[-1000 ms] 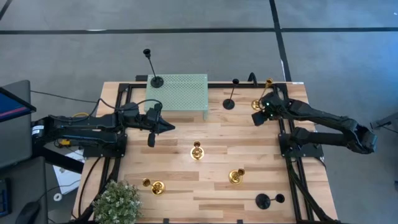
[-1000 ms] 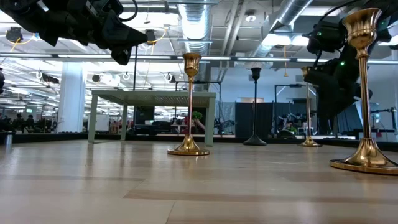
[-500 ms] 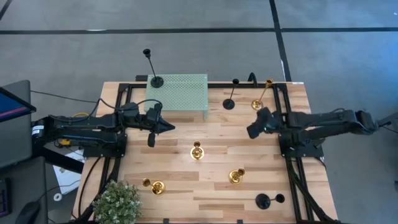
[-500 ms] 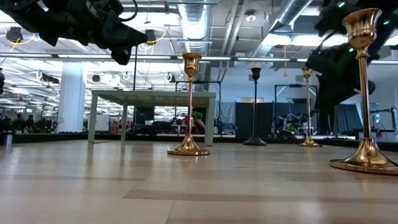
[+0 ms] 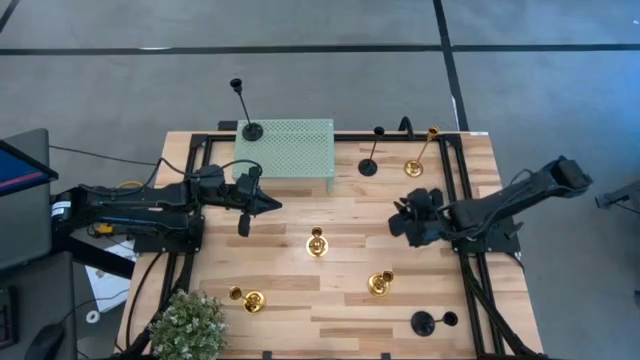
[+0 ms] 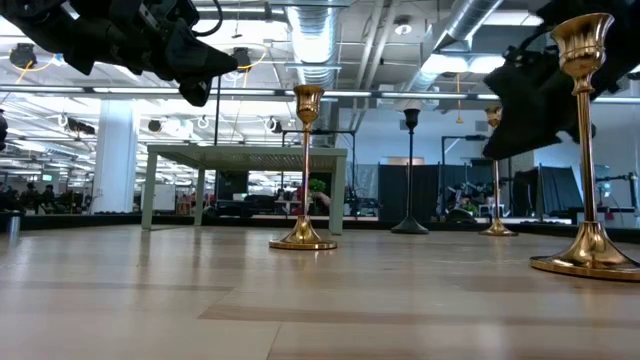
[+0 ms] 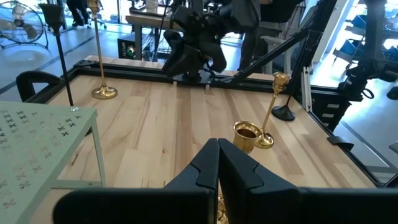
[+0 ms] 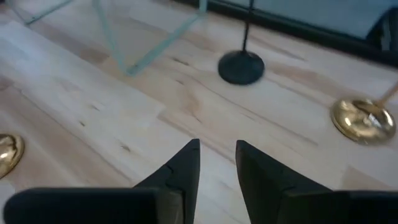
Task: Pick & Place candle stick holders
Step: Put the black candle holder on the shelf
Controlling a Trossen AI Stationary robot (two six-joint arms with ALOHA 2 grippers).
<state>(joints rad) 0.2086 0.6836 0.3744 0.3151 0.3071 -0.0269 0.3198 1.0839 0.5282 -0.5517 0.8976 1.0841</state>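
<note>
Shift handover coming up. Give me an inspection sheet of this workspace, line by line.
Surface: wooden table, bare planks between items.
Job's things: one black candle stick holder on the green mesh stand; black holders and on the wood; gold holders on the wood.
Clutter: potted plant at the near left corner.
Grippers: left gripper shut, empty, beside the stand; right gripper slightly open, empty, above the wood.
Cables: yellow and black leads at the left arm's base.
Surroundings: grey floor; monitor at left.

surface: wooden table (image 5: 340,300) | on it: gold candle stick holders (image 5: 316,243), black holders (image 5: 368,166), green mesh stand (image 5: 290,148), plant (image 5: 187,325)
</note>
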